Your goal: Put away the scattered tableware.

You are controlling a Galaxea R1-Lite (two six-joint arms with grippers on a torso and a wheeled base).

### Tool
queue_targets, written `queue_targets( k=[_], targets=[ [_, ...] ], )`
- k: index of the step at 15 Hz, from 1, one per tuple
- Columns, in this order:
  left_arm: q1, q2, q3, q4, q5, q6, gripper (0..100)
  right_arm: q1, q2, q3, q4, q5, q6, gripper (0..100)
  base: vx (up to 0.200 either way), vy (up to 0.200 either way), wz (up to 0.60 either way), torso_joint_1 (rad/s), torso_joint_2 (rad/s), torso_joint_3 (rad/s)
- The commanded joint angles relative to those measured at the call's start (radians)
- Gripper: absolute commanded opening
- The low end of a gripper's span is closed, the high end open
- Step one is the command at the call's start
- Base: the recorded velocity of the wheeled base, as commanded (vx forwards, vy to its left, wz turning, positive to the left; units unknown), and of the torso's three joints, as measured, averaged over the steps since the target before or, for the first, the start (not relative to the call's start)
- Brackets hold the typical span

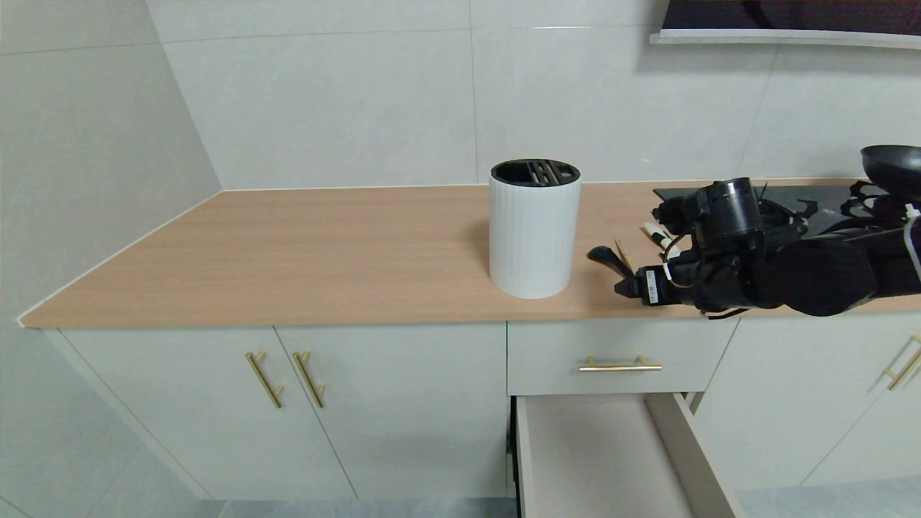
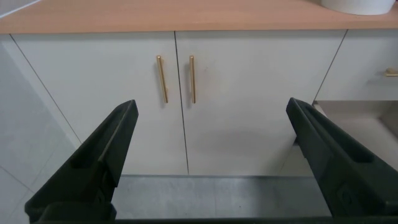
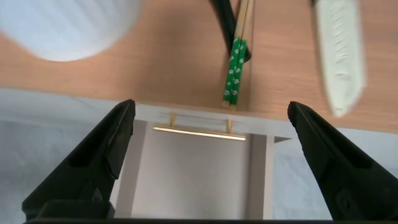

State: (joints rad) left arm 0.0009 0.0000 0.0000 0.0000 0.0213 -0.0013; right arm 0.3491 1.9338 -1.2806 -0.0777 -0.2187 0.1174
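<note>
Both wide open and empty — left gripper facing cabinet doors, right gripper near chopsticks.

Tiled wall, wooden counter, white cabinets

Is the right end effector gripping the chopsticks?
No, the right end effector is open wide, and the chopsticks lie on the counter untouched.

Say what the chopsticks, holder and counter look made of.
Chopsticks: pale wood or bamboo shafts, with green patterned ends that look painted.
Holder: matte white and finely ribbed, probably plastic, possibly ceramic.
Counter: smooth tan wood grain, likely laminate.
</note>
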Motion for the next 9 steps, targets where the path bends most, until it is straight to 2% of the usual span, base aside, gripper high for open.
queue_targets(
  k=[1,9],
  targets=[
    [0.001,0.002,0.000,0.000,0.000,0.000,100,-0.009,0.070,-0.022,-0.002,-0.004,0.014,100,0.000,0.000,0.00,0.000,0.00,0.000],
    [-0.001,0.002,0.000,0.000,0.000,0.000,100,-0.033,0.160,-0.123,-0.001,-0.048,0.102,100,0.000,0.000,0.00,0.000,0.00,0.000]
  ],
)
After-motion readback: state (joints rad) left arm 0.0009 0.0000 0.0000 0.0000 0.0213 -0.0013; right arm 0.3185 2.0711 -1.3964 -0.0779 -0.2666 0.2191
